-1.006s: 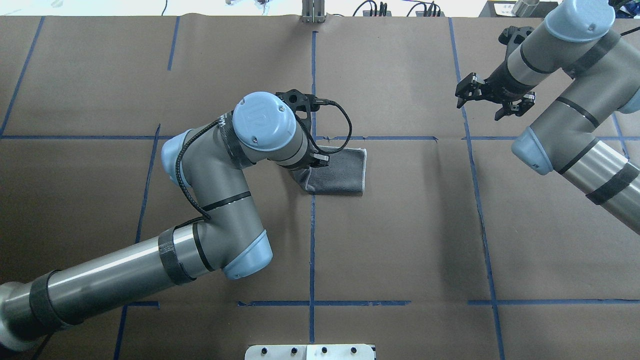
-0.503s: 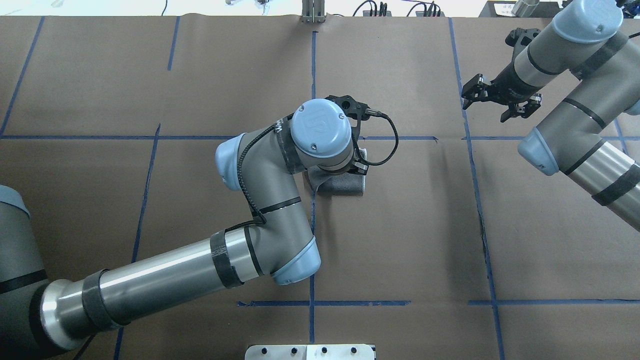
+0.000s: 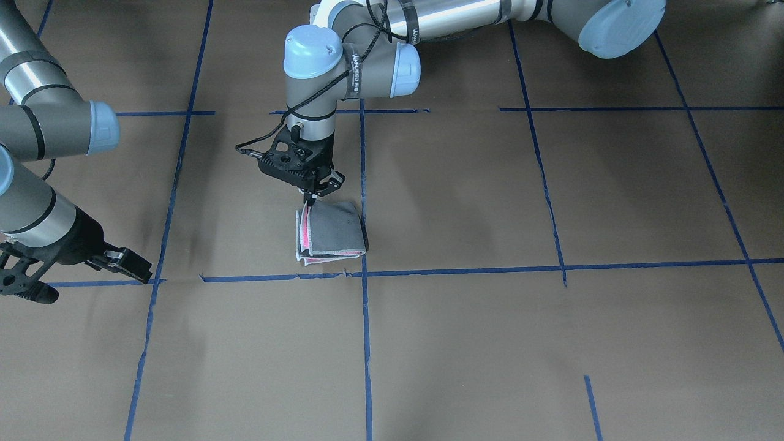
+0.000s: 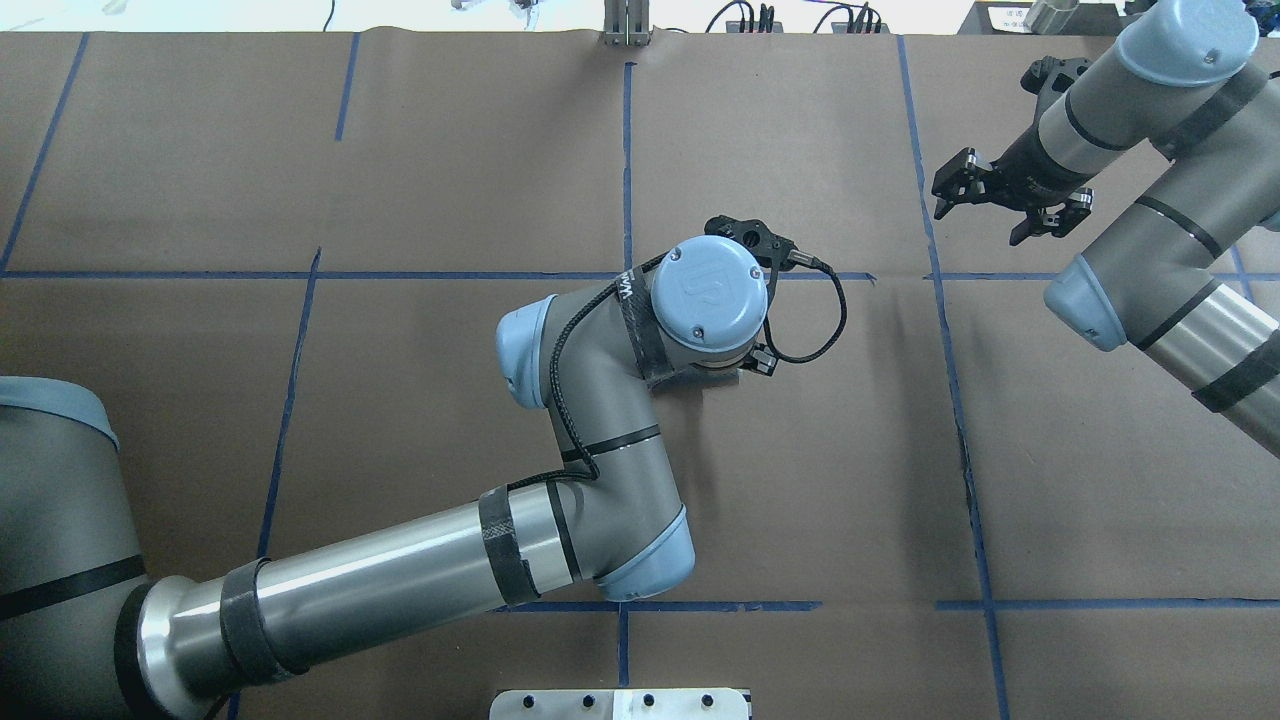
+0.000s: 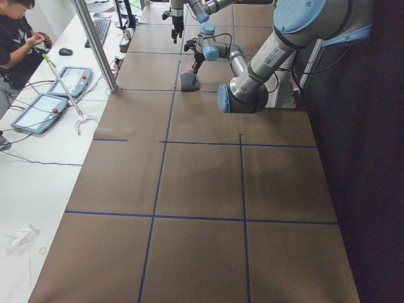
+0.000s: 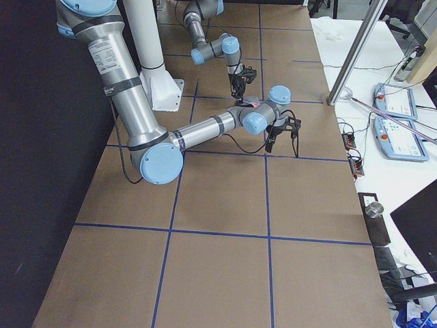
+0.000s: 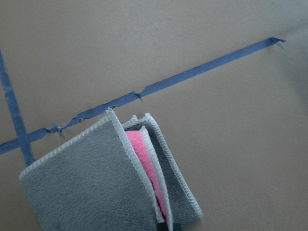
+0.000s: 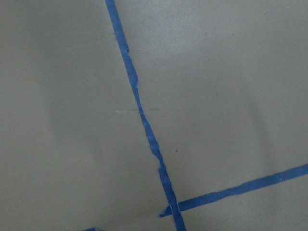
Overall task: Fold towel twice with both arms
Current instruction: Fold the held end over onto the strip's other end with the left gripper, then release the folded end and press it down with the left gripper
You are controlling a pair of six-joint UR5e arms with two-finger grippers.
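Observation:
The towel (image 3: 334,231) lies on the table, folded into a small stack with its grey face up and pink showing between the layers. The left wrist view shows the stack (image 7: 86,183) with whitish borders next to a blue tape line. My left gripper (image 3: 312,197) points down and is shut on the towel's upper layer at its edge. In the overhead view the left wrist (image 4: 710,300) hides the towel. My right gripper (image 4: 985,222) is open and empty, held above the table far off to the towel's right, and it also shows in the front view (image 3: 79,278).
Brown paper with blue tape lines (image 3: 465,269) covers the table. A metal plate (image 4: 620,704) sits at the near edge. An operator (image 5: 19,38), tablets (image 5: 38,112) and a keyboard are on the white side bench.
My left arm has swept to the right over the towel with the edge in its grip, so the wrist now covers the towel. The right gripper has drifted slightly right.

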